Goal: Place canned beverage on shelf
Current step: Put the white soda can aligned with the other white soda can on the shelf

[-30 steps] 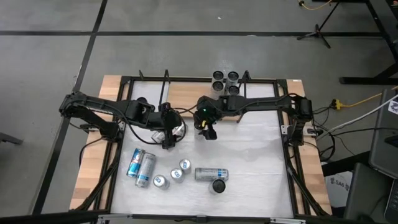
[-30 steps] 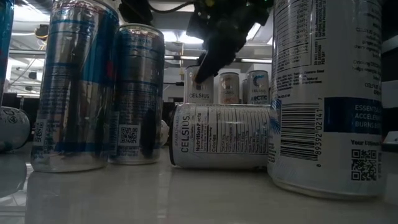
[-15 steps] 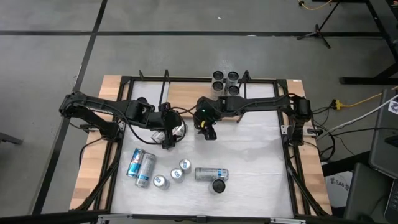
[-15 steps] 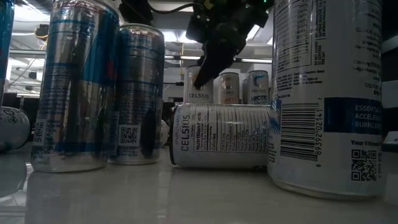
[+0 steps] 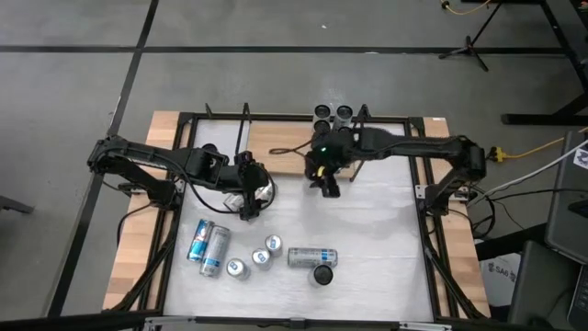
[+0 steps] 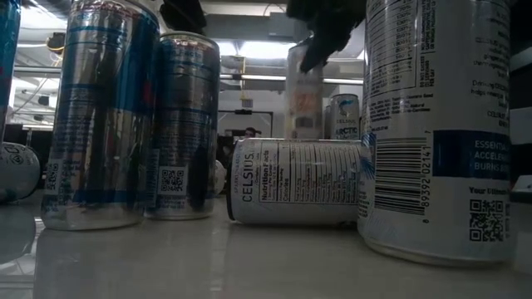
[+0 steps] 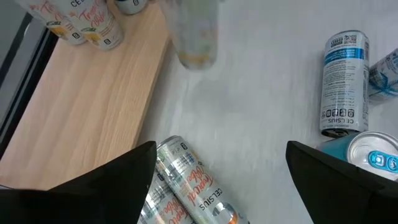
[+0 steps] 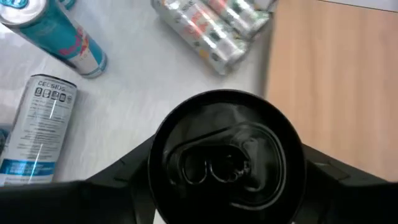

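Note:
My right gripper is shut on an upright pale can with a black top, over the white tabletop just in front of the shelf's wooden board. The can shows blurred in the low view and in the left wrist view. Several cans stand at the shelf's far edge. My left gripper is open above two silver cans that lie on their sides on the table beside the board. My right gripper pinches the can's side wall just below its top rim between its two fingers. The fingers come from above and point down. The can hangs upright below them; a lying can hides its bottom in the low view.
Several more cans stand or lie near the table's front: two lying blue-and-silver ones, small upright ones, a lying one, a black-topped one. A black metal frame borders the table.
My right gripper has gone up and toward the table's right edge with the pale can. The can stood on the table a second ago and now sits higher in the low view, still upright.

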`<state>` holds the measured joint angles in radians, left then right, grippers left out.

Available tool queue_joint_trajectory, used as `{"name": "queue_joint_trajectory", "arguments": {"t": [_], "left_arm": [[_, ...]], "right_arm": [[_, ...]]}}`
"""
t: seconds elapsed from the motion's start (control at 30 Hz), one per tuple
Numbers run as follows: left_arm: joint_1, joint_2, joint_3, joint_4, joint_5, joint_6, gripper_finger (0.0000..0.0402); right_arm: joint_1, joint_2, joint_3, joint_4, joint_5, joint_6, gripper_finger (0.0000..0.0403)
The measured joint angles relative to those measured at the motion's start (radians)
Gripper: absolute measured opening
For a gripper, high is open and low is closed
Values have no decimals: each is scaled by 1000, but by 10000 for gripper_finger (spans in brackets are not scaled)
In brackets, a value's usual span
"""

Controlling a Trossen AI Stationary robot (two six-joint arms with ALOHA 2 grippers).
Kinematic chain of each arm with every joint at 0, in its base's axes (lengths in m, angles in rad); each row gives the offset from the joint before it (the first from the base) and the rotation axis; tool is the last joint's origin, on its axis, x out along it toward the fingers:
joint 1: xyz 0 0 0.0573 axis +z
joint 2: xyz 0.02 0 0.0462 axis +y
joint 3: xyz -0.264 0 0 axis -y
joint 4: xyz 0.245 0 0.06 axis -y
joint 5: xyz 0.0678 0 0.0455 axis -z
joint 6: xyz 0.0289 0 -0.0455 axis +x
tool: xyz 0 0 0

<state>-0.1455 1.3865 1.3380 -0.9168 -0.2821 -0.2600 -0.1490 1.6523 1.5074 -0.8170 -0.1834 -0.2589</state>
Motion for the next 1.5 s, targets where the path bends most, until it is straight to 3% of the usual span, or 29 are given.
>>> {"name": "queue_joint_trajectory", "arguments": {"t": [0.23,0.63,0.87,1.5], "left_arm": [[0,0,0,12,-26,0,348],[0,0,0,13,-31,0,348],[0,0,0,13,-32,0,348],[0,0,0,13,-32,0,348]], "right_arm": [[-96,-71,2,-22,1,-13,245],[-225,-65,-22,11,-18,-112,250],[-231,-64,-103,57,-45,-139,251],[-231,-64,-163,140,-37,-188,251]]}}
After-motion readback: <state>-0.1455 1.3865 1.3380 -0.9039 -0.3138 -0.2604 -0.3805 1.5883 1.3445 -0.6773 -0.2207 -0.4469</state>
